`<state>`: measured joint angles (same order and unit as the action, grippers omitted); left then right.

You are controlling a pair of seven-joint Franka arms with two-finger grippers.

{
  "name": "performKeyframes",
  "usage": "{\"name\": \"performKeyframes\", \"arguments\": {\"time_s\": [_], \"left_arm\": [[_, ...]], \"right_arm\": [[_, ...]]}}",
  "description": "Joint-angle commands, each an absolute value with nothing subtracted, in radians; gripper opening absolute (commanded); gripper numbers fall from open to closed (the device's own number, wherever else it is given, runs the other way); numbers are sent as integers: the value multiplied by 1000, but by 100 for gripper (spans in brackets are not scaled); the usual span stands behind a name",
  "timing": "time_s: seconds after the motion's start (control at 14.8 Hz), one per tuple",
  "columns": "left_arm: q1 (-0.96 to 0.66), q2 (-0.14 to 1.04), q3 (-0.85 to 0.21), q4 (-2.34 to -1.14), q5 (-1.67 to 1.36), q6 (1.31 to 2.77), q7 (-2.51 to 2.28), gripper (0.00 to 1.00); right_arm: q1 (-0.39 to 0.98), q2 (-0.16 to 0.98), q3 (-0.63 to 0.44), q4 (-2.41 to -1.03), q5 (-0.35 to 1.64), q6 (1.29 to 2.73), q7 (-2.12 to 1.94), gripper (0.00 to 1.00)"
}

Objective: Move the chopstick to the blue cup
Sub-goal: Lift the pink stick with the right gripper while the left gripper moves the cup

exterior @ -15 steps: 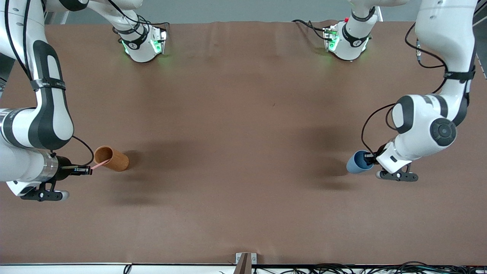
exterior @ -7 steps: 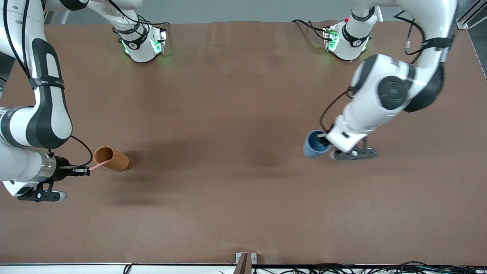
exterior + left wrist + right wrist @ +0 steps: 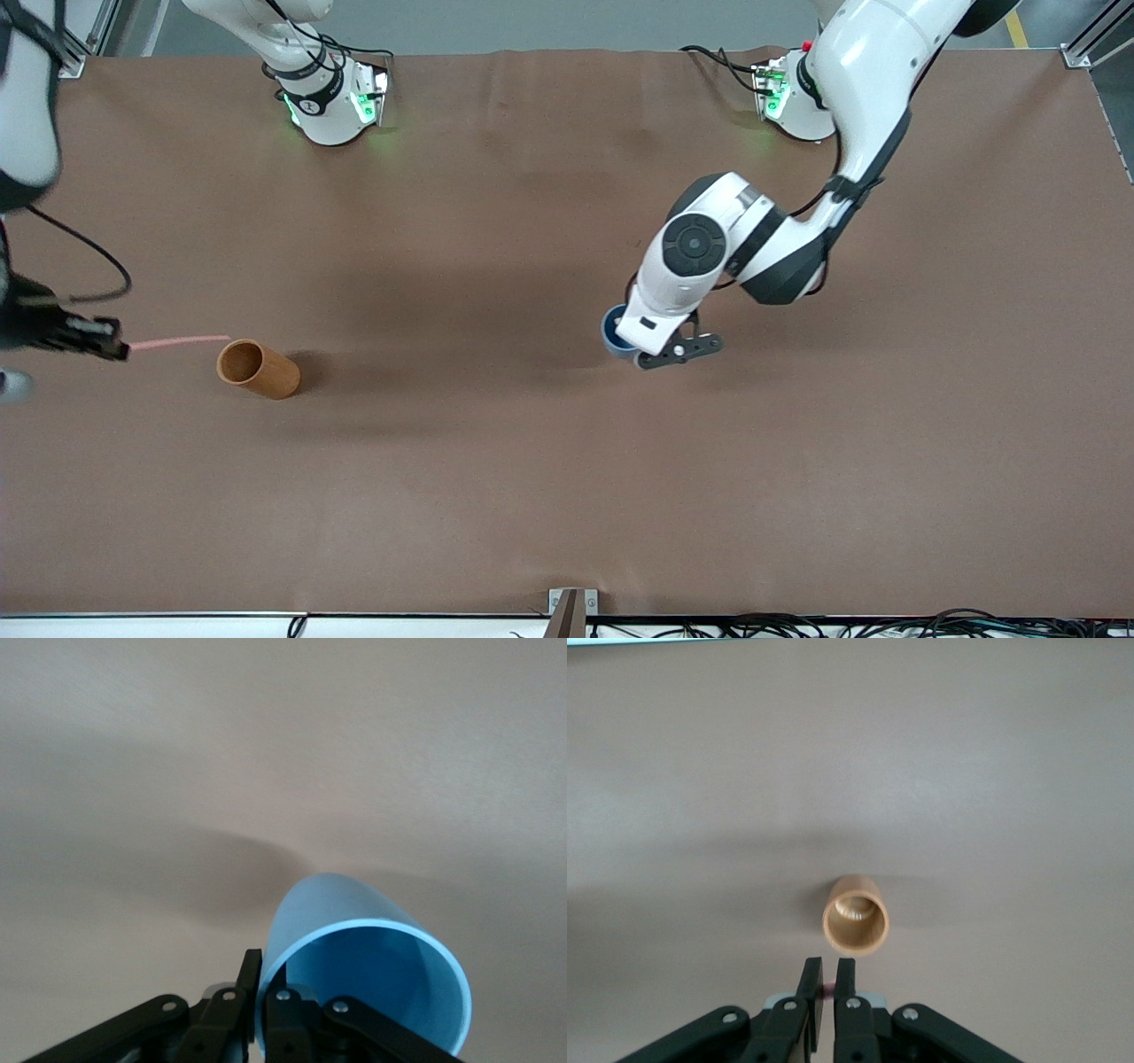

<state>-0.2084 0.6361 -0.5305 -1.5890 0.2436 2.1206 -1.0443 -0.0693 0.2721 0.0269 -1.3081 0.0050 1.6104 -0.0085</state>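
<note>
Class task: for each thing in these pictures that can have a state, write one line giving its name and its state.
Thin pink chopstick: out of the cup, held in the air.
Small light-blue cup: gripped by its rim, tilted.
Orange-brown cylindrical cup: on the table.
Right hand: shut on the chopstick.
Left hand: shut on the cup wall.

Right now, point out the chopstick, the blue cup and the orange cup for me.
chopstick [image 3: 182,341]: front view, middle of the pink shaft.
blue cup [image 3: 341,912]: left wrist view, pale outer wall.
orange cup [image 3: 270,374]: front view, outer side wall.
</note>
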Motion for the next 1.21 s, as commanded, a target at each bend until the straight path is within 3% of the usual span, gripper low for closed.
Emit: {"name": "performKeyframes", "arguments": {"time_s": [0.0,0.34,0.81,0.88,0.94,1.01,1.08,1.15], "left_arm": [[-233,699,-541,-1522,268,2147,-1107,0],[-279,733,-541,-1497,293,2181,-1183,0],[-287,775,-545,-1502,391,2232,-1255,2],[-287,775,-545,-1503,391,2235,-1255,9],[-282,776,-545,-1505,390,2235,-1255,36],[-281,776,-545,-1505,390,2235,-1253,74],[-281,767,-545,-1505,390,2233,-1252,100],[-273,749,-546,-1505,390,2223,-1247,100]], "right_arm": [[-72,128,29,-1422,2,1601,-9,5],[-58,-89,34,-1641,2,1653,-8,4],[-48,-100,34,-1652,2,1667,-9,4],[-46,-98,34,-1638,3,1666,-9,4],[-38,-98,34,-1625,3,1664,-9,4],[-35,-95,34,-1615,3,1663,-6,4],[-32,-95,34,-1614,5,1663,-2,4],[-25,-95,34,-1611,6,1663,0,4]]}}
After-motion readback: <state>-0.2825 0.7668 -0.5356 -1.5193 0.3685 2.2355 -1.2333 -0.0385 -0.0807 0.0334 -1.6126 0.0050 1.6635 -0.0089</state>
